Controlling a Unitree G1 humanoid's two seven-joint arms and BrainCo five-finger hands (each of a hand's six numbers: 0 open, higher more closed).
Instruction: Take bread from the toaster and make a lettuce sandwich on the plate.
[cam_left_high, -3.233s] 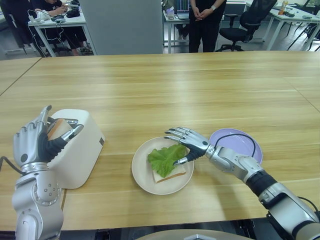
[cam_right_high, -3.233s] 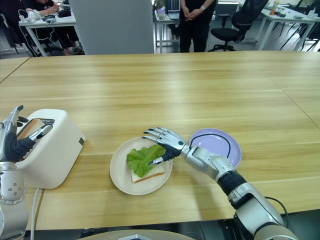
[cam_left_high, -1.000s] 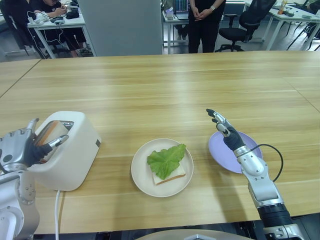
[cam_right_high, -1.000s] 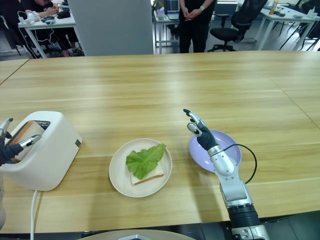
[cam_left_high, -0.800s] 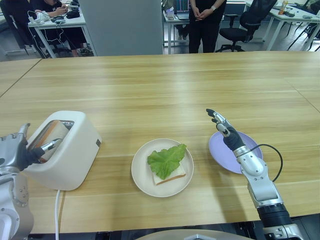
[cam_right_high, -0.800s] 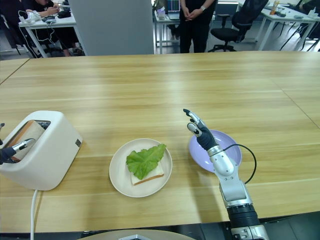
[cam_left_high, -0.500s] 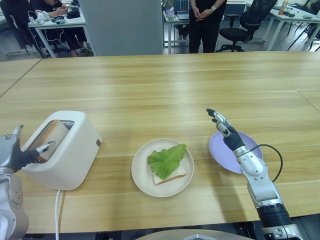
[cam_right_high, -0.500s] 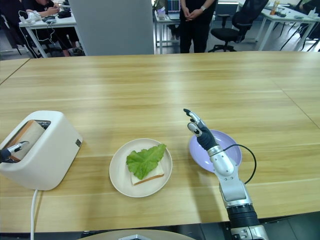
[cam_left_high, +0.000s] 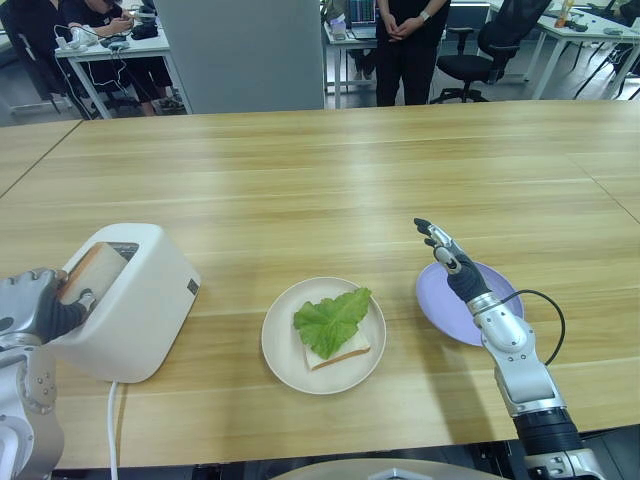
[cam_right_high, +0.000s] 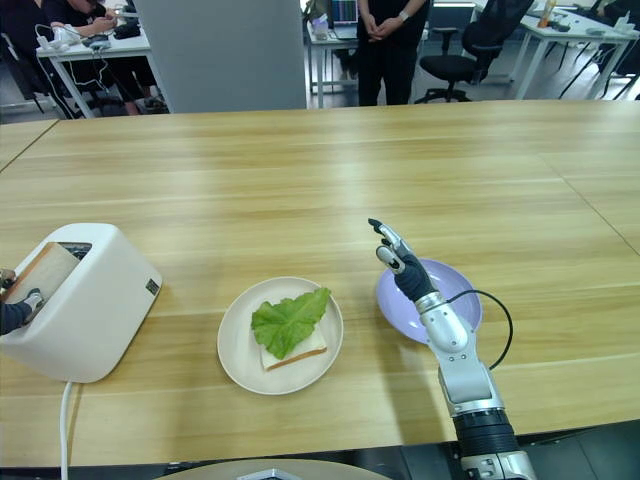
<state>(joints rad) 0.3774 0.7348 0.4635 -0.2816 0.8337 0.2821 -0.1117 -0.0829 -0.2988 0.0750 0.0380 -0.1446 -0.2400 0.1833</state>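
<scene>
A white toaster (cam_left_high: 145, 295) stands at the table's left front. A slice of bread (cam_left_high: 88, 272) leans out of its slot toward the left, with my left hand (cam_left_high: 33, 306) curled around its near end. On the cream plate (cam_left_high: 281, 351) lies another bread slice (cam_left_high: 345, 349) with a green lettuce leaf (cam_left_high: 331, 320) on top. My right hand (cam_left_high: 446, 261) hangs above the left edge of a purple plate (cam_left_high: 437, 308), fingers straight and holding nothing, about a hand's width right of the cream plate.
The toaster's white cord (cam_left_high: 111, 420) runs off the front edge of the wooden table (cam_left_high: 300, 190). A black cable (cam_left_high: 545, 305) loops by my right forearm. Desks, chairs and people stand well behind the table.
My right hand left the lettuce and rose beside the purple plate, then stayed still. My left hand slid left and down, closing on the bread slice, which now leans out of the toaster.
</scene>
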